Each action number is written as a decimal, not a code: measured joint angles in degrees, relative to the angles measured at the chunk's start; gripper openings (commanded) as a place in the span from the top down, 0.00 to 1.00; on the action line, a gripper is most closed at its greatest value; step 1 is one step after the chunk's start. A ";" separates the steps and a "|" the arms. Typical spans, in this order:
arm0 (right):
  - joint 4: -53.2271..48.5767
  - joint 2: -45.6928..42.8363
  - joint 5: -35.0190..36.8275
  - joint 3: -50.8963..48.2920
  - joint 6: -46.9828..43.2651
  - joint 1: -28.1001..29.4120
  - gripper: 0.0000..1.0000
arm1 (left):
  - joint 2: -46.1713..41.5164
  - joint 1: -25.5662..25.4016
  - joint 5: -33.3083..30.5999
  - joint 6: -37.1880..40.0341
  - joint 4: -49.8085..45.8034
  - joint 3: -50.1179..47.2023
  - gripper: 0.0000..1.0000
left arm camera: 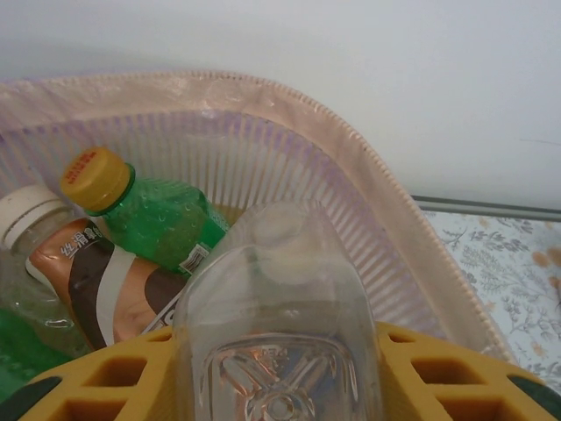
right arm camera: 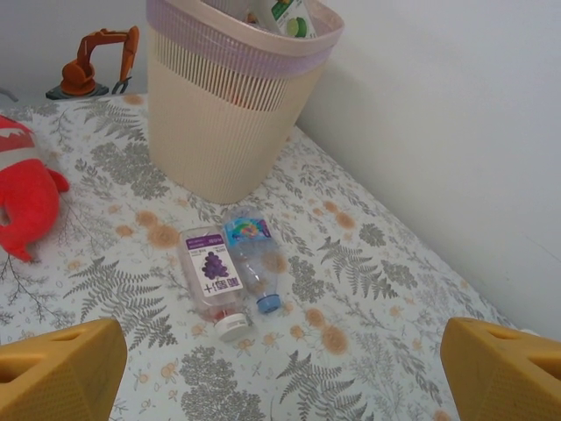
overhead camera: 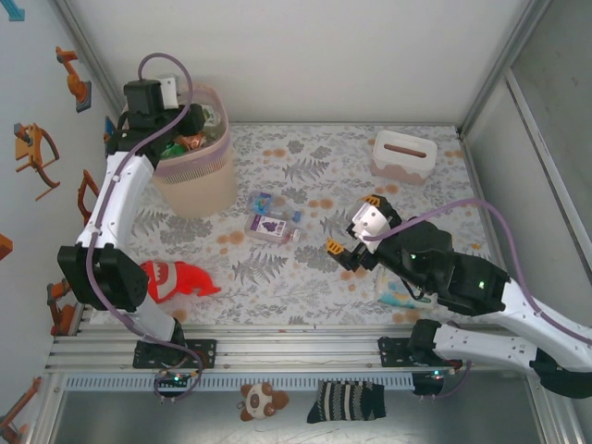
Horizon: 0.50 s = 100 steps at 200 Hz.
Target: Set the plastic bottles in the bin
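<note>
My left gripper (overhead camera: 162, 129) hovers over the pale pink-beige bin (overhead camera: 199, 180), shut on a clear plastic bottle (left arm camera: 280, 333) that points down into it between the yellow fingers (left arm camera: 438, 368). Inside the bin (left arm camera: 351, 140) lie a green bottle (left arm camera: 149, 215) with an orange-yellow cap and a brown-labelled bottle (left arm camera: 88, 272) with a white cap. On the table right of the bin lie two bottles side by side: a grape-labelled one (overhead camera: 268, 225) (right arm camera: 213, 276) with a white cap and a clear one (overhead camera: 273, 203) (right arm camera: 254, 263) with a blue cap. My right gripper (overhead camera: 347, 250) (right arm camera: 280, 368) stands open and empty, short of them.
A red plush fish (overhead camera: 176, 280) (right arm camera: 22, 189) lies at the near left. A white tissue box (overhead camera: 403, 155) stands at the back right. A flat pale pack (overhead camera: 402, 294) lies under the right arm. An orange toy excavator (right arm camera: 92, 61) stands to the left of the bin (right arm camera: 223, 105).
</note>
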 measured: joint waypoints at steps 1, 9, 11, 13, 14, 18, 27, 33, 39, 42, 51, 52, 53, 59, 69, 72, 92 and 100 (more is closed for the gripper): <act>-0.02 -0.02 0.00 0.00 0.02 0.00 0.09 | 0.00 0.07 0.09 -0.02 0.13 -0.09 0.60; -0.02 -0.31 0.07 0.00 0.07 0.00 0.09 | -0.07 0.22 0.57 -0.15 0.59 -0.50 0.57; -0.02 -0.35 0.11 0.00 0.13 0.00 0.09 | -0.09 0.24 0.70 -0.17 0.72 -0.59 0.56; -0.02 -0.44 0.15 0.00 0.22 0.00 0.09 | -0.09 0.28 0.83 -0.20 0.90 -0.72 0.55; 0.00 -0.46 0.17 0.00 0.22 0.00 0.09 | -0.09 0.28 0.85 -0.20 0.98 -0.79 0.54; -0.02 -0.55 0.20 0.00 0.28 0.00 0.09 | -0.15 0.33 1.01 -0.22 1.25 -1.03 0.52; -0.02 -0.81 0.22 0.00 0.44 0.00 0.09 | -0.31 0.37 1.49 -0.26 1.84 -1.70 0.47; 0.00 -0.92 0.24 0.00 0.46 0.00 0.09 | -0.48 0.44 2.47 -0.42 1.99 -2.32 0.45; -0.02 -0.94 0.24 0.00 0.46 0.00 0.09 | -0.66 0.42 3.45 -0.57 1.95 -3.08 0.43; -0.02 -1.03 0.24 0.00 0.48 0.00 0.09 | -0.72 0.39 3.93 -0.63 1.88 -3.52 0.42; -0.02 -1.05 0.24 0.00 0.52 0.00 0.09 | -0.79 0.13 5.27 -1.03 1.44 -4.72 0.40; -0.02 -1.05 0.24 0.00 0.55 0.00 0.09 | -0.81 0.11 5.46 -1.01 1.36 -4.87 0.40; -0.02 -1.05 0.24 0.00 0.57 0.00 0.09 | -0.81 0.09 5.55 -0.98 1.31 -4.98 0.40; -0.02 -1.05 0.24 0.00 0.66 0.00 0.09 | -0.81 -0.04 6.14 -1.16 0.96 -5.64 0.37; -0.02 -1.05 0.22 0.00 0.72 0.00 0.09 | -1.01 -0.22 6.75 -1.68 0.85 -6.54 0.33; -0.02 -1.05 0.22 0.00 0.74 0.00 0.09 | -1.11 -0.22 6.80 -1.66 0.81 -6.62 0.32; -0.02 -1.05 0.20 0.00 1.11 0.00 0.09 | -3.06 -0.17 6.03 -1.79 0.13 -7.52 0.28; -0.02 -1.01 0.17 0.00 1.33 0.00 0.09 | -4.09 -0.20 5.46 -1.62 -0.46 -7.76 0.26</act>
